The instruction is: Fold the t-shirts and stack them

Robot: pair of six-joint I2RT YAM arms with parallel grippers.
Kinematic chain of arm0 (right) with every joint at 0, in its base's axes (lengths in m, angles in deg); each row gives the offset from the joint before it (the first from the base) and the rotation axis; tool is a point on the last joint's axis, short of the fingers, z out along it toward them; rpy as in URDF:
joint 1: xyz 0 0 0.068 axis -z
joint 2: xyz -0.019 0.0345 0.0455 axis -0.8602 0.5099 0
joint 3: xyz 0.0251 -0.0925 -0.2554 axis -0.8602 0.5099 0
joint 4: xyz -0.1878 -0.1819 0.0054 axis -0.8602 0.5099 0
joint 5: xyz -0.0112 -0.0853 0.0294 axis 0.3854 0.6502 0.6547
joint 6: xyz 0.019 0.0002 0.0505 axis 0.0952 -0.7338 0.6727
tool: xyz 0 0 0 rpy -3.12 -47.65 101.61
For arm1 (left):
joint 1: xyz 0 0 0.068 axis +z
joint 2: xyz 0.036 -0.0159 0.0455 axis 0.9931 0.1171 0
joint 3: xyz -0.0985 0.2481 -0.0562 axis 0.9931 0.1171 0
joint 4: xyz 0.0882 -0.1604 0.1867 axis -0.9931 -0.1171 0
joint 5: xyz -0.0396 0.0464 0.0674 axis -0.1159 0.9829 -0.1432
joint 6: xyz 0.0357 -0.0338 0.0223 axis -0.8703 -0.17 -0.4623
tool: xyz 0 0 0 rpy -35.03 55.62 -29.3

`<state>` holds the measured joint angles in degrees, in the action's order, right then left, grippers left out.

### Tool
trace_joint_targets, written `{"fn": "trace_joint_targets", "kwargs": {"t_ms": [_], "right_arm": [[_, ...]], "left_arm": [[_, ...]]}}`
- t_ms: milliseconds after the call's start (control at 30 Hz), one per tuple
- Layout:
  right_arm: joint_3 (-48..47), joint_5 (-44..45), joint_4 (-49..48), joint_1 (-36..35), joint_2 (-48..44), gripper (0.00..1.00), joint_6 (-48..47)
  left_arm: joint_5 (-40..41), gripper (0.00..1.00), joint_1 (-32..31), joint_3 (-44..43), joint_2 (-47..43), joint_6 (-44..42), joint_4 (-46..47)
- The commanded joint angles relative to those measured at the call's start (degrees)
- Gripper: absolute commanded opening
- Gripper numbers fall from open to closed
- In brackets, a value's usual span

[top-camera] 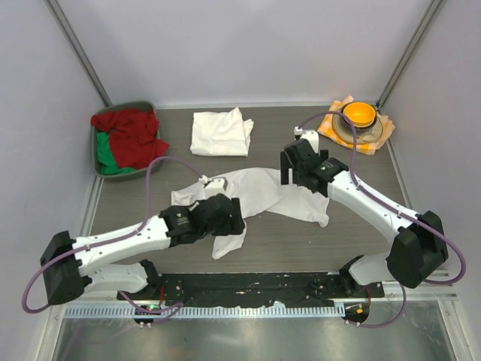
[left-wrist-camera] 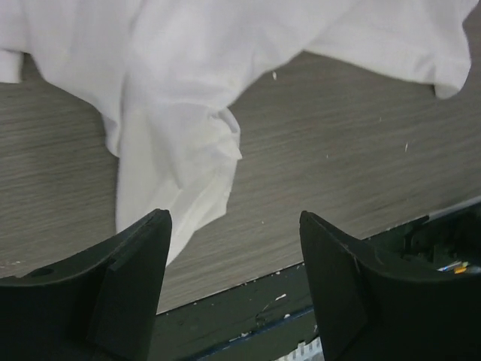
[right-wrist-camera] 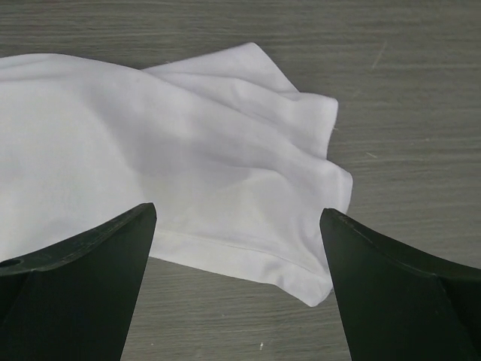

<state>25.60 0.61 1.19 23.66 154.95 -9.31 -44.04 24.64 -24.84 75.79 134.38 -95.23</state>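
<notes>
One white t-shirt (top-camera: 220, 133) lies folded at the back of the table. A second t-shirt (top-camera: 267, 194) lies loose and crumpled in the middle. My left gripper (top-camera: 234, 219) hovers over that shirt's near left part. In the left wrist view this gripper (left-wrist-camera: 233, 218) is open with the end of a shirt part reaching between its fingers, beside the left one, and a bunched fold of the shirt (left-wrist-camera: 176, 143) lies just ahead. My right gripper (top-camera: 294, 167) stands over the shirt's far right side. Seen from the right wrist, that gripper (right-wrist-camera: 237, 210) is open, straddling a hemmed corner of the shirt (right-wrist-camera: 188, 165) without gripping it.
A green bin (top-camera: 95, 154) with red and green cloths stands at the back left. At the back right an orange bowl (top-camera: 358, 113) sits on plates on an orange-and-white checked cloth (top-camera: 328, 128). A black rail (top-camera: 248, 286) runs along the table's near edge.
</notes>
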Motion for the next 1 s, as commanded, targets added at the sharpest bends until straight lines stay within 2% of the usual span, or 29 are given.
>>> {"fn": "trace_joint_targets", "kwargs": {"t_ms": [0,133,267,367,500,633,800,967], "right_arm": [[3.9,-1.4,-1.7,2.5,-3.0,0.96,5.0],[6.9,-2.3,-1.6,2.5,-3.2,0.95,6.2],[8.9,-2.3,-2.4,2.5,-3.8,0.95,6.4],[9.8,-4.3,-3.1,2.5,-4.1,0.95,6.6],[10.8,-5.7,-4.3,2.5,-4.3,0.95,6.7],[11.5,-6.1,-4.9,2.5,-4.2,0.94,6.6],[11.3,-6.5,-5.4,2.5,-3.7,0.94,6.7],[11.3,-6.7,-5.5,2.5,-3.8,0.94,6.4]], "left_arm": [[0.9,0.71,-6.0,-3.8,5.7,3.5,2.5],[5.6,0.65,-12.3,-4.7,8.1,8.6,-4.7],[10.7,0.58,-19.0,-0.7,5.4,19.2,-10.5],[15.8,0.56,-22.6,2.1,2.9,23.7,-14.2],[19.6,0.53,-23.6,5.6,-1.8,30.1,-19.4],[22.1,0.53,-23.6,9.4,-3.7,31.7,-20.6],[24.0,0.53,-23.6,9.5,-2.1,31.0,-19.3],[25.9,0.52,-23.5,10.2,0.3,26.4,-14.6]]}}
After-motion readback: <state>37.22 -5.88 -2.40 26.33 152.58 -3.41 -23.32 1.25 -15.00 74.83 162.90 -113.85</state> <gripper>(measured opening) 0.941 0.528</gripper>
